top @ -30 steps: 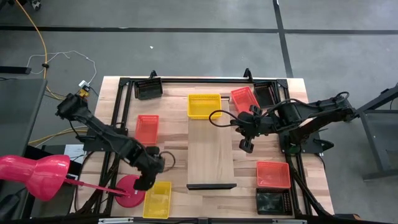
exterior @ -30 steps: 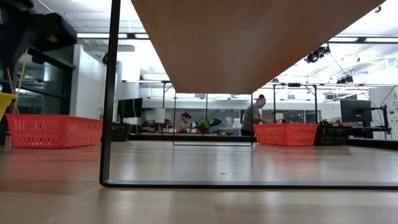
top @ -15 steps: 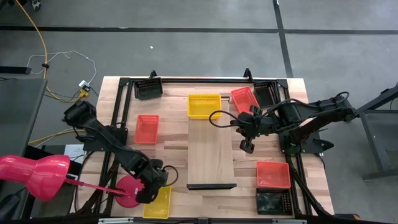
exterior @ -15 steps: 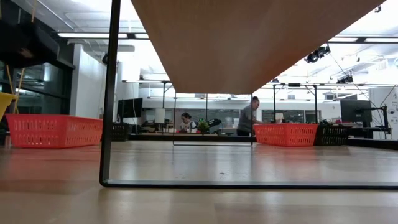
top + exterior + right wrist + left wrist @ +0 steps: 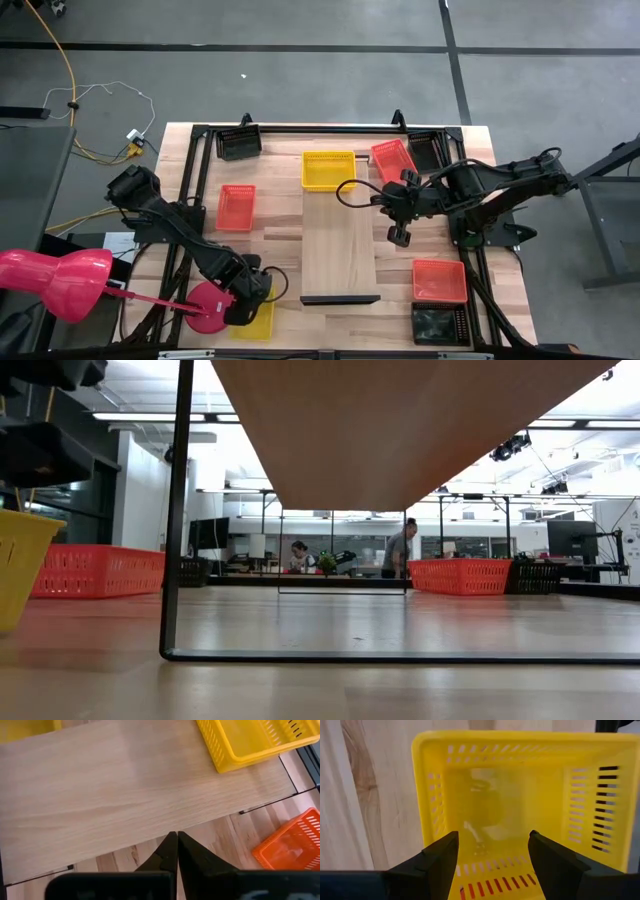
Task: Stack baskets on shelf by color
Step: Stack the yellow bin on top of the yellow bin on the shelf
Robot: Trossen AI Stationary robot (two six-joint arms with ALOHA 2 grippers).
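From above, the left end effector (image 5: 246,300) hides much of the yellow basket (image 5: 262,318) at the table (image 5: 330,135) edge, around seven o'clock from the shelf (image 5: 338,240). Its spread fingers (image 5: 440,857) are over the basket's inside. The right end effector (image 5: 399,236), pinched closed, hovers at the shelf's three o'clock side.

Open-plan lab: monitors (image 5: 212,532), ceiling lights (image 5: 150,417).
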